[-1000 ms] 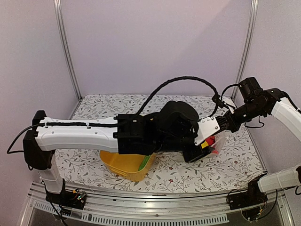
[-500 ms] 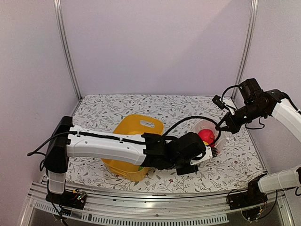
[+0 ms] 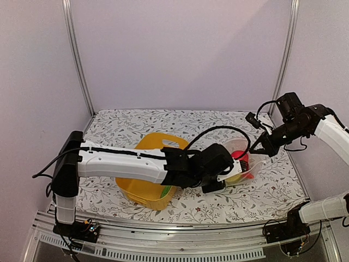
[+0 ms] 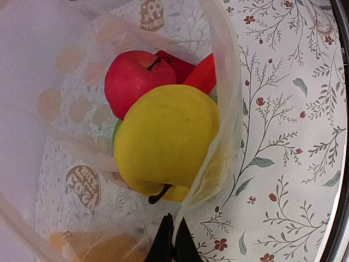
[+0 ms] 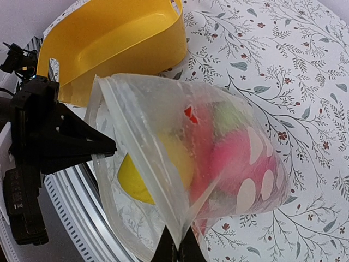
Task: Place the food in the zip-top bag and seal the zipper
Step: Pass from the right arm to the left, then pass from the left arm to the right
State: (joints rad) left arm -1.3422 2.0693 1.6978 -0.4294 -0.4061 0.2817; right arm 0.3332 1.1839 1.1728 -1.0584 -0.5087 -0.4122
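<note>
The clear, crinkly plastic zip-top bag with white dots (image 5: 218, 142) sits at the right part of the floral-print tabletop (image 4: 283, 136), just right of the yellow plastic basket (image 5: 109, 38). It is held between both arms.

The L gripper (image 4: 172, 232) has its jaws together, pinching the bag's near mouth edge. In the R wrist view its black fingers (image 5: 103, 146) meet the plastic at the rim. The R gripper (image 5: 177, 243) is likewise clamped on the bag, fingers pressed tight on the opposite side of the mouth, along the zipper strip (image 5: 139, 147).

The mouth gapes between the two grips, so the strip isn't sealed.

Inside the bag:
- a round yellow toy fruit (image 4: 163, 142), nearest the opening
- a red toy apple w/ dark stem (image 4: 133, 79) behind it
- a red pointed piece (image 4: 202, 76), prob. the chili, mostly hidden
- a sliver of sth green (image 4: 117, 130) beside the yellow fruit

From the top cam the L arm reaches across over the basket to the bag. Can't tell whether the bag's bottom touches the table.
</note>
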